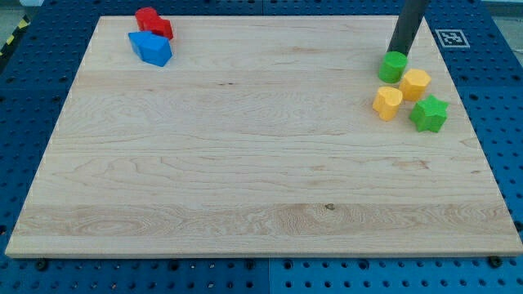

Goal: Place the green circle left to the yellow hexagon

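Note:
The green circle point(393, 66) sits near the view's top right of the wooden board point(245, 163). The yellow hexagon point(415, 84) lies just to its lower right, nearly touching it. My tip point(397, 51) rests right at the top edge of the green circle, touching or almost touching it. The rod rises from there out of the view's top.
A yellow heart-shaped block point(387, 103) lies below the green circle. A green star point(429, 113) lies to the right of it. At the view's top left are two red blocks point(153, 22) and blue blocks point(150, 47).

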You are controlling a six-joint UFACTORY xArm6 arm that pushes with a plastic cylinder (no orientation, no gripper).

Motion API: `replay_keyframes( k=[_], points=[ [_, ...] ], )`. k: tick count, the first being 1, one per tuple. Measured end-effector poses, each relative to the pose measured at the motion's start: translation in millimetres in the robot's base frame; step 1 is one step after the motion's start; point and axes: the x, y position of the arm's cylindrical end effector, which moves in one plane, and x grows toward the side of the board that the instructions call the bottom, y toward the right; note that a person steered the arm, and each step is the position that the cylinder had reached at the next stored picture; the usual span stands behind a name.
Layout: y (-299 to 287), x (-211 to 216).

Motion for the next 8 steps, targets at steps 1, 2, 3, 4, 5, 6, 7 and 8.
replay_keyframes(
  k=[1,2,3,4,5,6,7,8],
  points=[
    [-1.8,9.3],
    [-12.4,22.0],
    [-25.8,32.5],
    [-38.0,34.2],
    [-66.6,21.6],
    [-104.8,-11.4],
    [-145.3,-54.0],
    [-196.2,-80.9]
  ],
)
